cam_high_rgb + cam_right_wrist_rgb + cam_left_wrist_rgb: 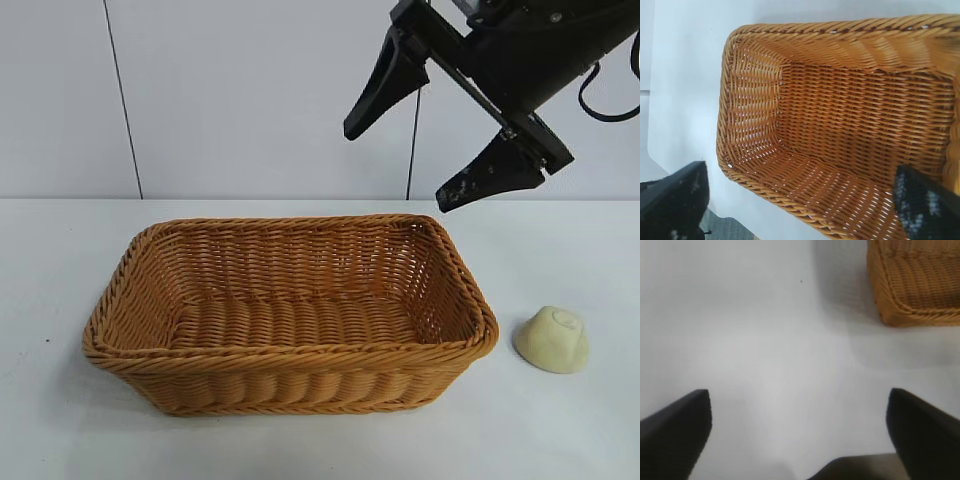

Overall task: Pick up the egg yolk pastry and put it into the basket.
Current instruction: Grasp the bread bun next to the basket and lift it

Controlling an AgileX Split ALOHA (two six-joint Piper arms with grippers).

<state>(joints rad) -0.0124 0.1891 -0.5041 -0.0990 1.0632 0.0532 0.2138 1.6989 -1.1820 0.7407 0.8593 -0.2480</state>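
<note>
The egg yolk pastry [553,339], a small pale cream dome, lies tipped on its side on the white table just right of the basket [290,376]. The orange-brown wicker basket holds nothing. My right gripper [396,170] hangs open high above the basket's far right corner, nothing between its black fingers. The right wrist view looks down into the basket [747,65] past that open right gripper [800,192]. In the left wrist view my left gripper [799,407] stands open over bare table, with a corner of the basket [910,315] ahead. The left arm does not show in the exterior view.
White table [60,430] all round the basket, with a white wall behind. The table's edge shows in the right wrist view beside the basket's end.
</note>
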